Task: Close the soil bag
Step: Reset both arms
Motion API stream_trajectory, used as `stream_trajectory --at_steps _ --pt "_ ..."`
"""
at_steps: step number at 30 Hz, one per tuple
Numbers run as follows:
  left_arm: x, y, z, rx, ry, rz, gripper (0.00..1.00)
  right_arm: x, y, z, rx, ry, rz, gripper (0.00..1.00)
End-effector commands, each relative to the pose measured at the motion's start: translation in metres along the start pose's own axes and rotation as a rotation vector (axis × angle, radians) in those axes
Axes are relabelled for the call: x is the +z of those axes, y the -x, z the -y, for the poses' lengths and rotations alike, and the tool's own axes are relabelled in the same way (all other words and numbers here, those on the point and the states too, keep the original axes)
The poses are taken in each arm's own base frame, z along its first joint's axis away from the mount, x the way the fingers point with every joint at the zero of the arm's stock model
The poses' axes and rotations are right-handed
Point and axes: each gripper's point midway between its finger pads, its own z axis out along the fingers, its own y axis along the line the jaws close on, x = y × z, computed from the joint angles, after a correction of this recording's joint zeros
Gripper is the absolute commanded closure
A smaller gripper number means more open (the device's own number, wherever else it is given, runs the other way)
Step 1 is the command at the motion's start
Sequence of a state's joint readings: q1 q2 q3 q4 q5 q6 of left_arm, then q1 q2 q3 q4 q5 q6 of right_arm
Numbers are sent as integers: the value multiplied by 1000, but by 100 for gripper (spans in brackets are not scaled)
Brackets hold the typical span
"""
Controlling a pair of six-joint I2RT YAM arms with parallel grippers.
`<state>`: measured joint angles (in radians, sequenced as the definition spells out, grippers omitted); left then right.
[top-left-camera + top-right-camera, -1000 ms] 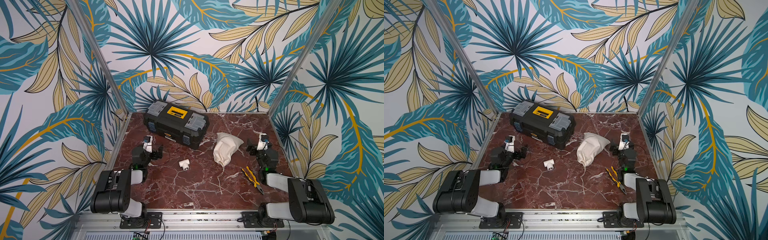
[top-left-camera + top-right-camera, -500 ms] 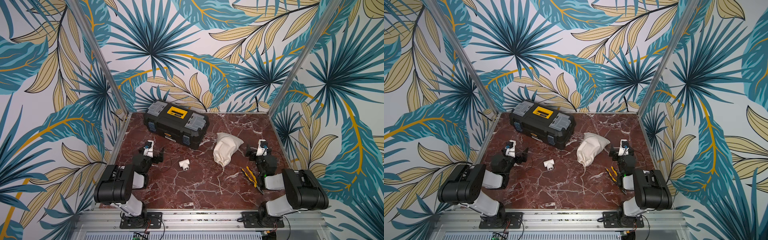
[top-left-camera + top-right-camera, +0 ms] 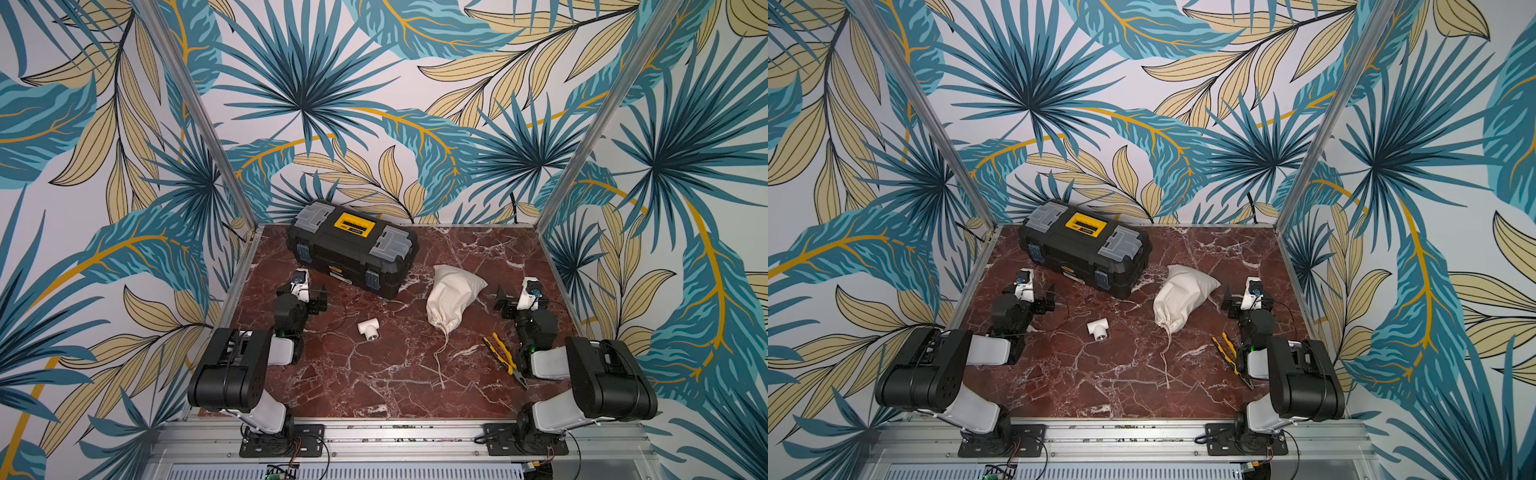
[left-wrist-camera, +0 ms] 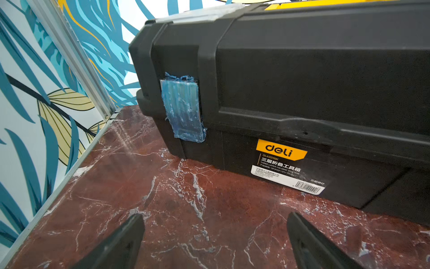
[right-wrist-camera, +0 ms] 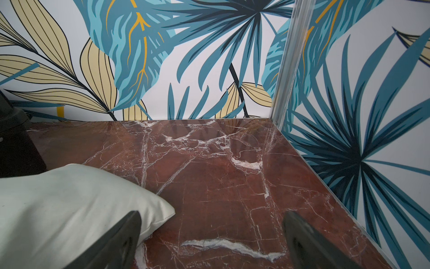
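marble table [image 3: 374, 374]: toolbox [image 3: 353, 253] at back, bag [image 3: 451, 297] lying mid-right, mouth gathered, facing front. left gripper [image 4: 214, 216] and right gripper [image 5: 211, 214]: jaws apart, empty. judged: approach step; next, pin bag, pull cord [image 3: 440, 357] tight.

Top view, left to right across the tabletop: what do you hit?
left claw → pipe tee → soil bag → pliers. Skipped: toolbox spans the left claw and pipe tee sideways; right claw overlaps the pliers.
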<state>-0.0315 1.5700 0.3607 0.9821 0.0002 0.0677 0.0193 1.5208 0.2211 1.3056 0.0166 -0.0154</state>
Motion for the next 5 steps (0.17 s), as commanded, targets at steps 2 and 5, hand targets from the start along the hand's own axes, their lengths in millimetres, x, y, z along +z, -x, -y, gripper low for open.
stream_trajectory --at_steps 2,5 --pt "1 4 4 22 -18 3 0 0 7 1 15 0 28 1" --pt "1 4 3 22 -15 5 0 0 8 1 16 1 33 1"
